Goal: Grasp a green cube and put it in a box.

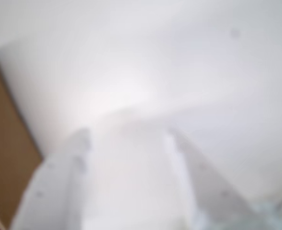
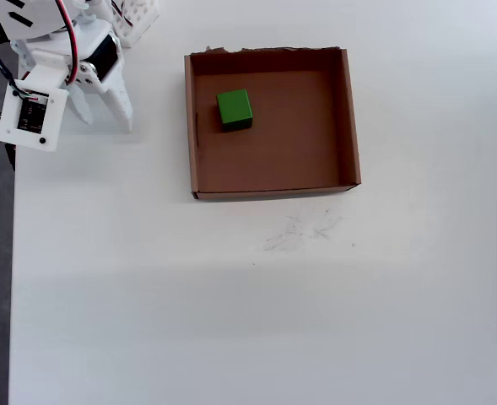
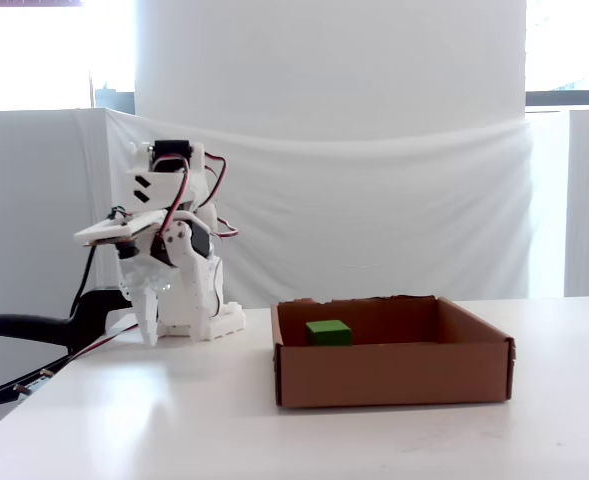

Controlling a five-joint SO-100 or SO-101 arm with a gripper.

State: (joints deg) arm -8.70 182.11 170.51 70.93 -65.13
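One green cube [image 2: 234, 110] lies on the floor of the box [image 2: 349, 118], near its left wall in the overhead view. Placement appears complete; nothing remains but parking the arm. Gripper [image 2: 106, 118] stands well apart, fingers spread and empty. Wrist view is blurred.

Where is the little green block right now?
The green cube sits inside the box, in its upper-left part in the overhead view, near the ragged top wall. The arm's fingers are outside the box, to its left.
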